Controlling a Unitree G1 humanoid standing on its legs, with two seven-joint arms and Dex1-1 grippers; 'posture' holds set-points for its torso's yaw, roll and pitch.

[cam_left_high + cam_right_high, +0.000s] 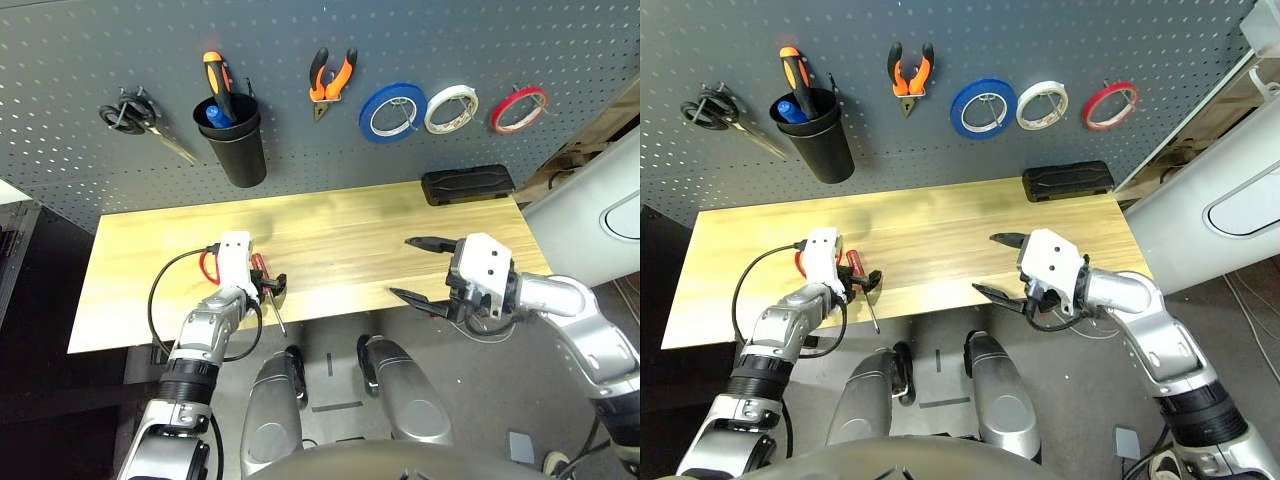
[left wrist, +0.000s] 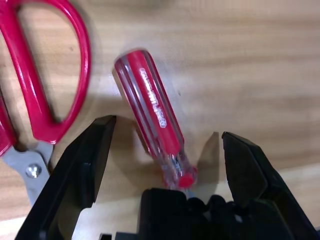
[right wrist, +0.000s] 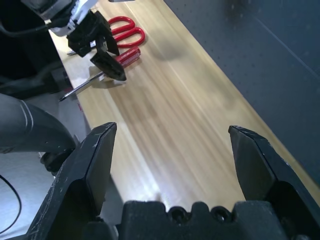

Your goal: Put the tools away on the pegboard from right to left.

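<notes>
Left claw (image 2: 167, 165) wide, screwdriver (image 2: 152, 102) between fingers; scissors (image 2: 47, 75) just beside; right claw (image 3: 172, 130) wide, empty.

Wears silver on both L arm (image 1: 205, 335) and R arm (image 1: 1165, 345), w/ smooth, rounded metal casings. Breaks up the silver w/ a ribbed blk band (image 1: 188, 382) on L and a wide blk sleeve (image 1: 1202, 415) on R. Carries a boxy wht housing (image 1: 235, 262) at L wrist and another wht block (image 1: 1052, 265) at R, the latter dotted w/ small dark holes. Trails a thin blk cable (image 1: 160, 283), looped wide off L. Ends in blk L gripper (image 2: 169, 126) & R gripper (image 3: 173, 127), both w/ angular, tapered fingers. Has round recesses in R's knobbly blk base (image 3: 200, 217).
</notes>
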